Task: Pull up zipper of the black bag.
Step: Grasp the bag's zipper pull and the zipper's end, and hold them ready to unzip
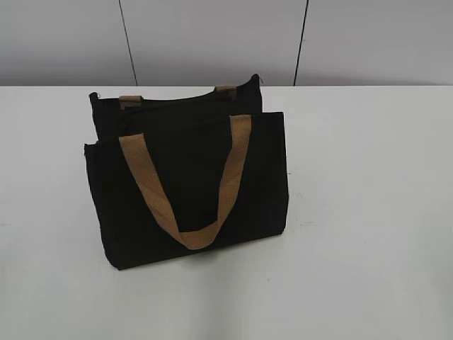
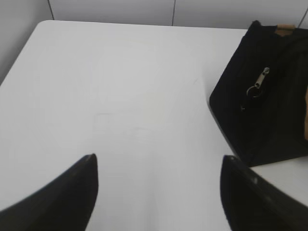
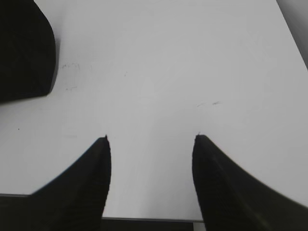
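The black bag (image 1: 184, 191) stands upright in the middle of the white table, one tan handle (image 1: 191, 191) hanging down its front. The left wrist view shows its end (image 2: 269, 110) at the right, with the small silver zipper pull (image 2: 260, 82) hanging against the fabric. My left gripper (image 2: 159, 163) is open and empty above bare table, to the left of the bag. My right gripper (image 3: 150, 139) is open and empty above the table near its front edge; a corner of the bag (image 3: 24, 48) lies to its upper left. Neither gripper shows in the exterior view.
The white table (image 1: 368, 212) ends at a grey panelled wall (image 1: 212, 35) behind the bag. Its left edge and rounded corner show in the left wrist view (image 2: 38, 26). Its front edge shows under the right gripper (image 3: 149, 219).
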